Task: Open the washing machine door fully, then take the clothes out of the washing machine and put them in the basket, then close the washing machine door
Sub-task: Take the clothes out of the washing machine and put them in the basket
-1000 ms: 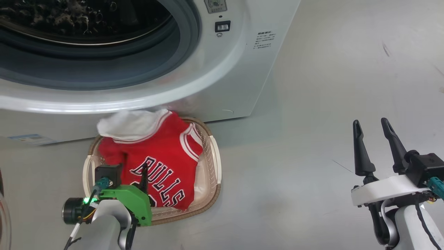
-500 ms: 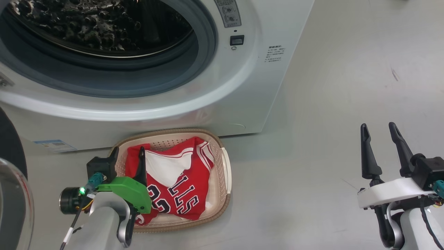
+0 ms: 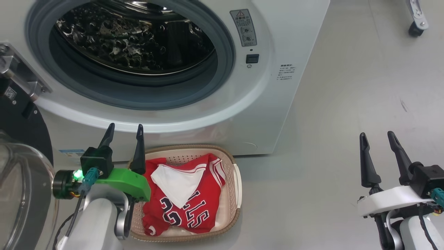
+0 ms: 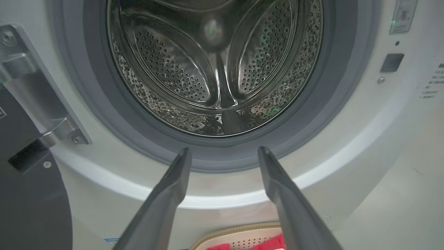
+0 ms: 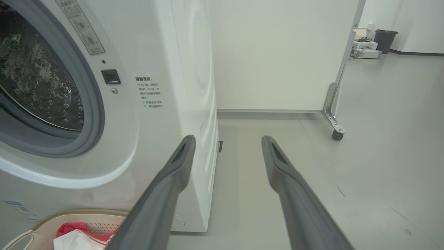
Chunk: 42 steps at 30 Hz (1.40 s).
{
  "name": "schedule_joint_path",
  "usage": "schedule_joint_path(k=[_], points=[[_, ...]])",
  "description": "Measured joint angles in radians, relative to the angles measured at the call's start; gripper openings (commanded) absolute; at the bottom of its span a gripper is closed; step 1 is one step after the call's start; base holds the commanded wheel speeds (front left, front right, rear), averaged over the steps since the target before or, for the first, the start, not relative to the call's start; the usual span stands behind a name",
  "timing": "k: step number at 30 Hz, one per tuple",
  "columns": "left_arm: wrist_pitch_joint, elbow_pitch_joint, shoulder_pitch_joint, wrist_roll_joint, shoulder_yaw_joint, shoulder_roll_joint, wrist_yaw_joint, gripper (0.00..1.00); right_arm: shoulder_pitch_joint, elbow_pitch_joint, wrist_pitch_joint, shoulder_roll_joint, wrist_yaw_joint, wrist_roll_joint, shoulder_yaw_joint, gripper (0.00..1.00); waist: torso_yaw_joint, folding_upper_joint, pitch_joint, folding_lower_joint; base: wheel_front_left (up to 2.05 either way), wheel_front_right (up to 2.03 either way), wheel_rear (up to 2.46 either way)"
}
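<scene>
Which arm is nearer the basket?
The left arm: its jaws stand by the rim of the basket, while the right arm is far off.

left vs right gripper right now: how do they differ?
The left gripper sits on a green mount, the right gripper on a white mount. Left is close to the washer, by the basket's left rim; right stands off over the floor, right of the washer. Left points at the drum, right past the washer's corner. Both are open and empty.

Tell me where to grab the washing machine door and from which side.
Take the washing machine door by its black rim, away from the hinge, left tool coming from the drum side: the rim offers an edge, the bulging glass bowl likely slips.
</scene>
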<state>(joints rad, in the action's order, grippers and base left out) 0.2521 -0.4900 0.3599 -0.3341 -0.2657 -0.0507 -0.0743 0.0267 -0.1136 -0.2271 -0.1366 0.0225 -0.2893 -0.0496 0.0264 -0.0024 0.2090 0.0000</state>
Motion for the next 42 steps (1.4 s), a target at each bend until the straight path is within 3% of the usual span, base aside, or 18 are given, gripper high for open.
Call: schedule_joint_path(k=[26, 42], points=[[0.0, 0.23, -0.263, 0.047, 0.003, -0.026, -0.026, 1.0, -0.102, 0.03, -0.001, 0.001, -0.025, 0.011, -0.012, 1.0, 0.01, 0.0, -0.152, 0.0, 0.0, 0.0, 0.0], [-0.023, 0.342, -0.346, 0.077, 0.011, -0.052, -0.035, 1.0, -0.128, 0.075, 0.012, 0.001, -0.035, 0.02, -0.018, 1.0, 0.009, 0.0, -0.168, 0.0, 0.0, 0.0, 0.0]])
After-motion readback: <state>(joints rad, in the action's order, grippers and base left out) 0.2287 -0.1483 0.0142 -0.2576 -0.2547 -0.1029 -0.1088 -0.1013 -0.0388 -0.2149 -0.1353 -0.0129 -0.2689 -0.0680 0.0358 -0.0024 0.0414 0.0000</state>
